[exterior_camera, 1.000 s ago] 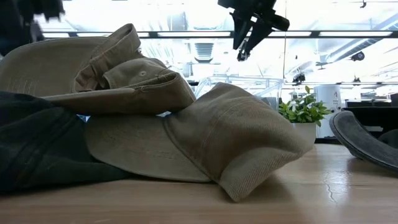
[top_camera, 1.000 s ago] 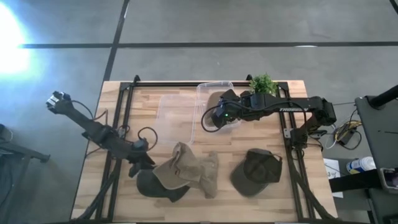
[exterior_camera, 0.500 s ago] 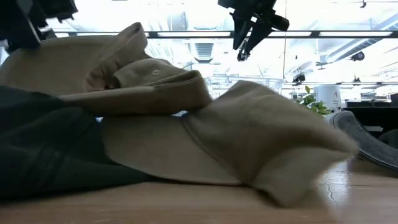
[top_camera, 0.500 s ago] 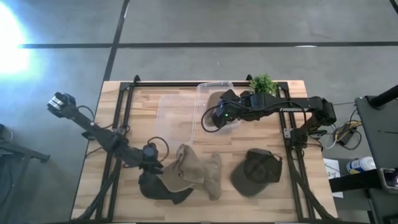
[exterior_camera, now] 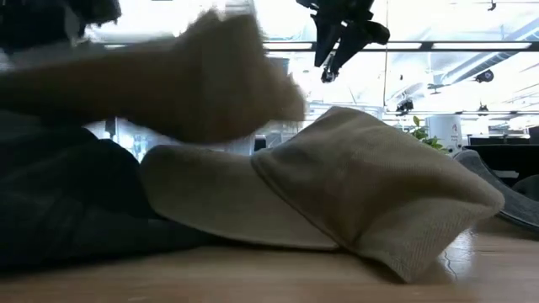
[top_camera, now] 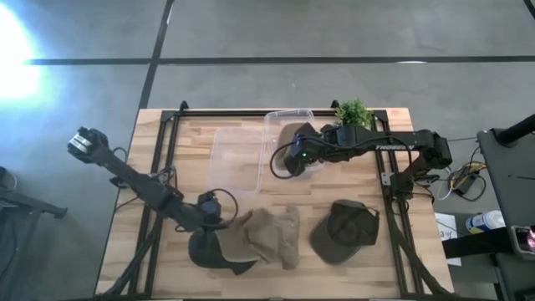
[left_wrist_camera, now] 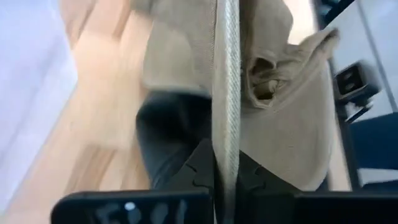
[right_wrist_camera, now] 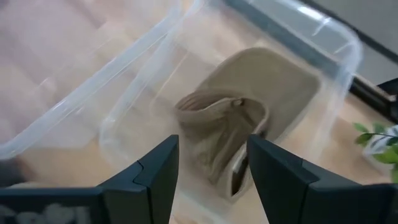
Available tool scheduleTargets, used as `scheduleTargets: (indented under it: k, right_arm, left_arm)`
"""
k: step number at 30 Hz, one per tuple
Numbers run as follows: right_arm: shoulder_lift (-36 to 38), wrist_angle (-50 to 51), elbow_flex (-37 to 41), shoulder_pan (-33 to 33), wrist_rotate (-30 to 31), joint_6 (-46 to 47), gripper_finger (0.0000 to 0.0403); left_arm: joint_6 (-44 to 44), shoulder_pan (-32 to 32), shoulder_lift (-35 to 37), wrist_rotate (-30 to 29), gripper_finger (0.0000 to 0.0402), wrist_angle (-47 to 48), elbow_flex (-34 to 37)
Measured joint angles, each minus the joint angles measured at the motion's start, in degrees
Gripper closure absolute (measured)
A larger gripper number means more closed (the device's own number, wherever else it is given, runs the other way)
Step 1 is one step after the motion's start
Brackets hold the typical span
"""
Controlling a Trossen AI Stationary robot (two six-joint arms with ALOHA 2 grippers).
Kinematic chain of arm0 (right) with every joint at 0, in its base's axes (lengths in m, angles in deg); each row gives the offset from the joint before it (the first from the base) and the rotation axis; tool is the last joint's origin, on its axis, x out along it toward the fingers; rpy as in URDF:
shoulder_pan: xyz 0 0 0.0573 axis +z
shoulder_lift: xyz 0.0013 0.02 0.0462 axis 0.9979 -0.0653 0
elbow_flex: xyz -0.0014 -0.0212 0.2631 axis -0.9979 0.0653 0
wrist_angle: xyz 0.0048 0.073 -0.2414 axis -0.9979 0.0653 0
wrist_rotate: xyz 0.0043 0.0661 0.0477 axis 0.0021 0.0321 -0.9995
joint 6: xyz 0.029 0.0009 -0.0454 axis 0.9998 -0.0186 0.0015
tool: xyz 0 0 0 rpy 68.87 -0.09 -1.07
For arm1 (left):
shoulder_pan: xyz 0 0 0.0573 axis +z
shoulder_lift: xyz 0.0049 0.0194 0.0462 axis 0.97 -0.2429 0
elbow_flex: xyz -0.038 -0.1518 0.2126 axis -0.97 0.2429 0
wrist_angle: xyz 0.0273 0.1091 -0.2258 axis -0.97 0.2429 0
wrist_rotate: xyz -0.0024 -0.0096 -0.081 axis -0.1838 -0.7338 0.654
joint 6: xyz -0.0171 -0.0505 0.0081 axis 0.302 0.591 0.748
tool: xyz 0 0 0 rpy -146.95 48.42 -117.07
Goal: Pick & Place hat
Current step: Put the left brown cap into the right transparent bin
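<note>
Two tan hats lie overlapped near the table's near edge: the upper tan hat [top_camera: 251, 227] [exterior_camera: 194, 84] and the lower tan hat [top_camera: 284, 238] [exterior_camera: 354, 194], which rests on the wood. A dark hat [top_camera: 209, 251] [exterior_camera: 59, 202] lies under their left side. My left gripper [top_camera: 214, 211] is shut on the upper tan hat. My right gripper [top_camera: 288, 160] [right_wrist_camera: 211, 168] hovers open above the clear bin [top_camera: 251, 155], where another tan hat [right_wrist_camera: 242, 106] lies. My left gripper pinches the upper tan hat by its brim [left_wrist_camera: 227, 93], which shows edge-on running straight out between the two fingers [left_wrist_camera: 199, 177]. It comes in from the table's left, slanting down. The hat's brim lies over the dark hat [left_wrist_camera: 168, 137].
A dark green hat [top_camera: 344, 230] [exterior_camera: 505, 202] lies on the near right of the table. A small potted plant [top_camera: 353, 113] stands at the far edge beside the bin. Black frame rails [top_camera: 163, 167] run along both table sides.
My left gripper has moved toward the table's right, taking the upper tan hat with it. That hat has shifted right and bunched over the lower tan hat, which has slid a little to the right as well. The dark hat shows more at the left.
</note>
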State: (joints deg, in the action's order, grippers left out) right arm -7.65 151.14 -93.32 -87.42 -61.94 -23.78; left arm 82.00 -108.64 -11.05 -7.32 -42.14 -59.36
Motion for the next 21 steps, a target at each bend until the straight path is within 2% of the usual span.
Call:
scheduleTargets:
  k: [4,7,9,11,13,15,17,18,21]
  right_arm:
    - [0.0,-0.2,0.0,0.9,-2.4,0.1,0.0220]
    - [0.1,-0.3,0.0,1.9,-3.4,0.1,0.0220]
    - [0.6,-0.6,0.0,2.7,-3.3,0.4,0.0220]
    - [1.4,-1.0,0.0,3.5,-1.7,3.0,0.0220]
    - [2.5,-1.0,0.0,4.3,2.6,7.5,0.0220]
    - [3.8,-1.6,0.0,5.1,7.7,12.7,0.0220]
    - [4.9,-5.6,0.0,5.5,10.4,15.5,0.0220]
    - [5.2,-8.6,0.0,5.7,10.5,15.1,0.0220]
    - [4.8,-18.9,0.0,6.2,9.1,10.4,0.0220]
  left_arm:
    - [-3.0,0.3,3.5,-6.3,0.0394,1.1,-4.6]
    - [-6.0,0.6,6.9,-15.6,0.0395,3.3,-9.1]
    - [-8.0,0.8,8.8,-25.4,0.0395,4.1,-11.4]
    - [-10.2,1.2,10.2,-37.7,0.0395,4.0,-12.8]
    - [-12.6,1.9,11.1,-49.7,0.0395,3.9,-13.4]
    - [-13.2,3.6,11.4,-59.0,0.0396,4.0,-13.4]
    - [-12.9,6.6,11.3,-61.2,0.0395,2.9,-13.0]
    - [-12.4,8.5,10.8,-59.8,0.0395,2.3,-12.8]
    - [-12.3,14.6,7.9,-51.0,0.0395,-1.0,-12.7]
